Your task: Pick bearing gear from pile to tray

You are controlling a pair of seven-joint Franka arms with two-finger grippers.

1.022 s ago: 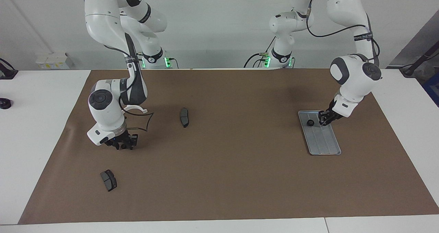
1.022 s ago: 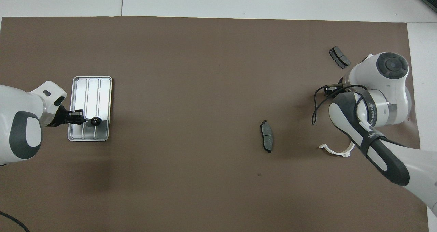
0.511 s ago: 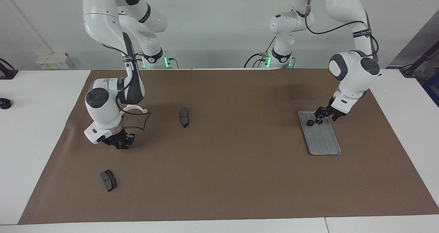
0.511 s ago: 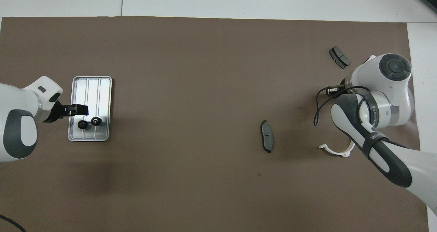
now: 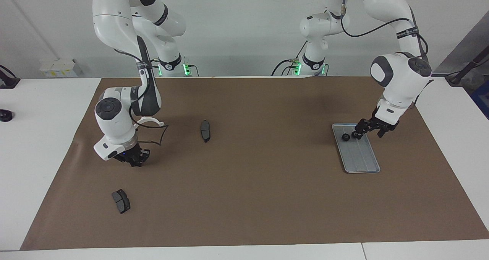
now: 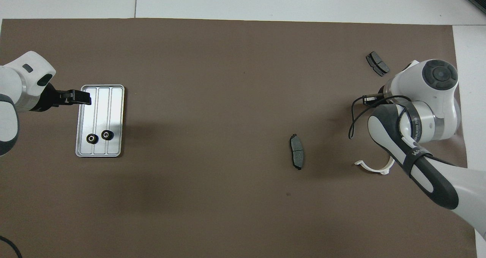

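I see two bearing gears [image 6: 98, 137] side by side in the tray [image 6: 115, 98], at its end nearer the robots. My left gripper [image 5: 369, 129], fingers open, hangs over the tray. My right gripper [image 5: 133, 158], fingers closed, sits low among two brake pads [image 5: 121, 201] and a white bracket [image 6: 374, 167].

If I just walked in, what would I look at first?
Probably the shiny silver tray at the left arm's end of the brown mat, with two tiny black gears lying in it. The left end effector hangs open over that tray. At the right arm's end, the right end effector is down low and shut, beside a white half-ring bracket.
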